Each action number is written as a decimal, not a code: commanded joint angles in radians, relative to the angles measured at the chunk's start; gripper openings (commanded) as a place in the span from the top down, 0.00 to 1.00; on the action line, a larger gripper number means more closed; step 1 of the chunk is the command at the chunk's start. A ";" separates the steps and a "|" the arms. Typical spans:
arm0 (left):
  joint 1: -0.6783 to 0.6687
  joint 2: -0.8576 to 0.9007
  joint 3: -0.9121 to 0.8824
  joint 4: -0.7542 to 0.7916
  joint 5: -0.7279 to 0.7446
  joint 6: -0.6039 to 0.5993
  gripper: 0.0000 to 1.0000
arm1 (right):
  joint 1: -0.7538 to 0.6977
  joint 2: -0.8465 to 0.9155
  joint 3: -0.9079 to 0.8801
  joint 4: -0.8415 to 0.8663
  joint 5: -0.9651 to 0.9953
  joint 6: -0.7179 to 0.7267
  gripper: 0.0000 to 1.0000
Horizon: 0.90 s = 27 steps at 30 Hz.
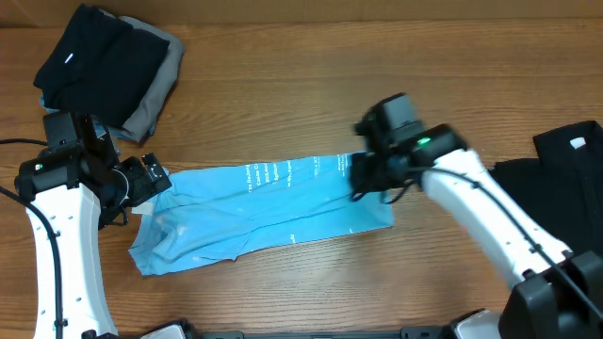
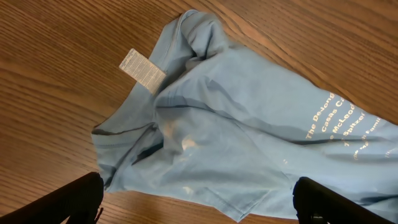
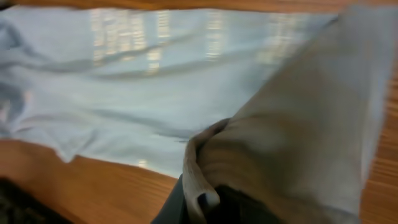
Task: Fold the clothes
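Judging by the fold bunched in our right gripper (image 1: 361, 185), we take the shirt (image 1: 264, 202) to be light, limp and a little slippery. It drapes and wrinkles, and we expect it to drag along the table (image 1: 283, 75) rather than hold a shape. We think it is best taken at an edge or a corner, pinched through both layers and lifted just enough to carry one end over the other.

The right gripper is clamped tight on the shirt's right end. In the wrist view the cloth rises in a ridge that hides most of the gripper.

Our left gripper (image 1: 155, 181) stands with its jaws wide and holds nothing. It hangs over the shirt's left end, where the collar and its white label (image 2: 142, 70) lie rumpled. It does not touch the cloth.

The shirt lies as a long band across the middle of the table, lettering along its far edge. Far left, a black garment (image 1: 89, 52) sits on a grey garment (image 1: 162, 94). A second black garment (image 1: 556, 179) lies at the right edge.
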 commanded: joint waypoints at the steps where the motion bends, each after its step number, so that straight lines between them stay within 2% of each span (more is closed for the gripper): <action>1: 0.009 0.003 0.007 0.001 0.010 0.020 0.00 | 0.134 0.018 0.007 0.065 0.000 0.116 0.96; 7: 0.009 0.003 0.007 0.000 0.010 0.020 0.00 | 0.266 0.111 0.007 0.140 0.034 0.175 0.96; 11: 0.009 0.003 0.007 -0.002 0.017 0.020 0.00 | 0.276 0.169 0.007 0.166 0.047 0.204 0.96; 12: 0.009 0.003 0.007 -0.003 0.017 0.020 0.00 | 0.276 0.180 0.007 0.172 0.044 0.203 0.91; 13: 0.009 0.003 0.007 -0.003 0.017 0.020 0.00 | 0.276 0.183 0.007 0.179 0.035 0.203 0.74; 14: 0.009 0.003 0.007 -0.003 0.017 0.020 0.00 | 0.276 0.186 0.007 0.189 0.018 0.193 0.53; 15: 0.009 0.003 0.007 -0.003 0.017 0.020 0.00 | 0.276 0.186 0.008 0.198 0.002 0.184 0.44; 20: 0.009 0.003 0.007 -0.003 0.017 0.020 0.00 | 0.256 0.146 0.034 0.205 -0.021 0.143 0.41; 24: 0.009 0.003 0.007 -0.003 0.017 0.020 0.00 | 0.186 0.084 0.042 0.129 0.030 0.144 0.40; 25: 0.009 0.003 0.007 -0.003 0.017 0.020 0.00 | 0.165 0.081 0.042 0.106 0.039 0.147 0.42; 27: 0.009 0.003 0.007 -0.002 0.017 0.020 0.00 | 0.121 0.085 0.039 0.063 0.038 0.153 0.51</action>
